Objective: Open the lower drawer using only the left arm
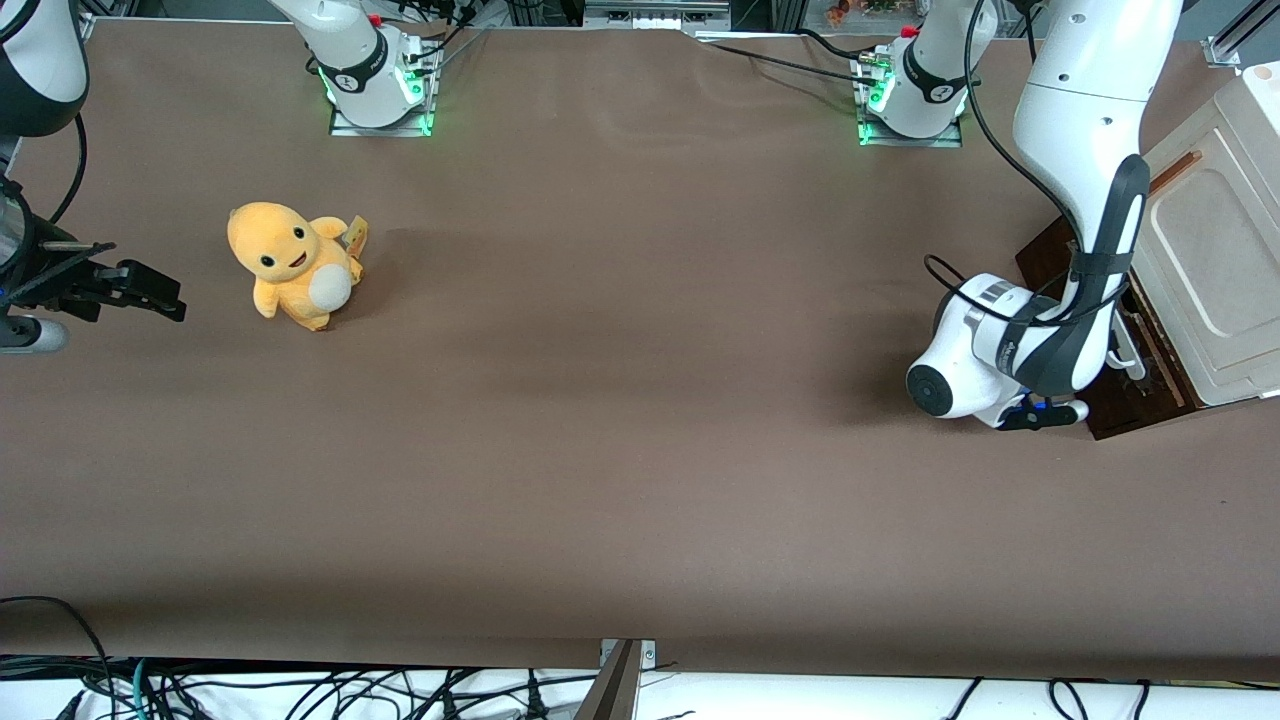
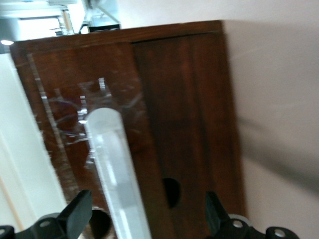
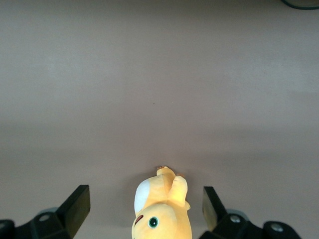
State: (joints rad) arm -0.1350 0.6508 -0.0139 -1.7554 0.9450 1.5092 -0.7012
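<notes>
Left arm at the drawer front, fingers spread around the handle.

From the front we see our large white jointed left arm [image 1: 1085,150] bent low before the dark brown wooden lower drawer [image 1: 1150,390] of the small cream cabinet [image 1: 1215,260] at the working arm's end of the brown table [image 1: 620,420]; an orange plush toy [image 1: 293,263] sits toward the parked arm's end.
At the wrist we see our black two-finger gripper [image 2: 148,219] with fingers [image 2: 79,213] spread wide, the white bar handle [image 2: 117,169] lying between them.

A wide table [image 1: 620,420] covered in plain brown matte material fills the scene, softly and evenly lit, with faint shading near its front edge. Along the near edge runs a white strip [image 1: 800,700] strewn with loose black cables [image 1: 300,690], and a small metal bracket [image 1: 628,655] sits at its middle. At the far edge, aluminium framing [image 1: 655,12] and more cabling show, with green lights [image 1: 380,125] glowing at the arm bases.
</notes>
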